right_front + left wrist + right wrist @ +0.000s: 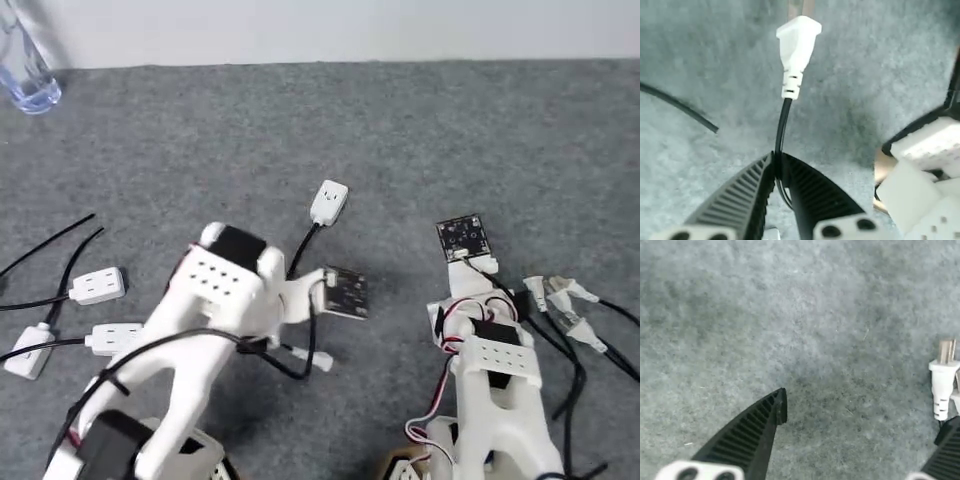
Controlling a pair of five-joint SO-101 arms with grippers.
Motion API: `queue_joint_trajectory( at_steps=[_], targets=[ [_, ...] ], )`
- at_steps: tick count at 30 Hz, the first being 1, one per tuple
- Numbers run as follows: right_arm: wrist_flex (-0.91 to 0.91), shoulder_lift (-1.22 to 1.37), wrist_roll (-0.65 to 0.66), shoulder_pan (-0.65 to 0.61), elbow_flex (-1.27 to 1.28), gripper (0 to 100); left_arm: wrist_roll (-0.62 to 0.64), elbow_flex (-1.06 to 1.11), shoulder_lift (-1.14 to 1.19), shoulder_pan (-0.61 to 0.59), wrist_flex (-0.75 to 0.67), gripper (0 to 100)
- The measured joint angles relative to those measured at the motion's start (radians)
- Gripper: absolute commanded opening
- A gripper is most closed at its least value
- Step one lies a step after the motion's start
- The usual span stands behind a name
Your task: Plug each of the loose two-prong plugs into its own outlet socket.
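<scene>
My left gripper (777,162) is shut on the black cord of a white two-prong plug (797,45), a short way behind the plug body. The plug (328,202) is held up over the grey carpet just right of the left gripper. Three white outlet sockets (97,285), (115,338), (30,352) lie at the left on black cords. My right gripper (865,412) is open just over bare carpet, with a white plug (942,385) beside its one finger. More loose plugs (555,295) lie to the right of the right arm (495,370).
A clear bottle (30,85) stands at the far left corner, by the white wall. Loose black cables (60,245) trail in from the left edge. Cords (590,370) bunch along the right arm. The far carpet (450,130) is bare.
</scene>
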Motion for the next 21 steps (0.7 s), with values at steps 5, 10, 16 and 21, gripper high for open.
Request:
queue_joint_trajectory(
  at_steps=[5, 10, 16, 21],
  targets=[
    [0.0, -0.008, -0.058, 0.054, 0.0, 44.8, 0.132, 0.0, -0.014, 0.153, -0.098, 1],
    [0.0, -0.095, -0.164, 0.187, 0.002, 44.8, 0.265, 0.002, -0.014, 0.316, -0.25, 1],
    [0.0, -0.262, -0.247, 0.275, 0.078, 44.8, 0.483, 0.002, -0.014, 0.373, -0.465, 12],
    [0.0, -0.422, -0.253, 0.281, 0.153, 44.8, 0.575, 0.002, -0.014, 0.374, -0.535, 33]
  ],
)
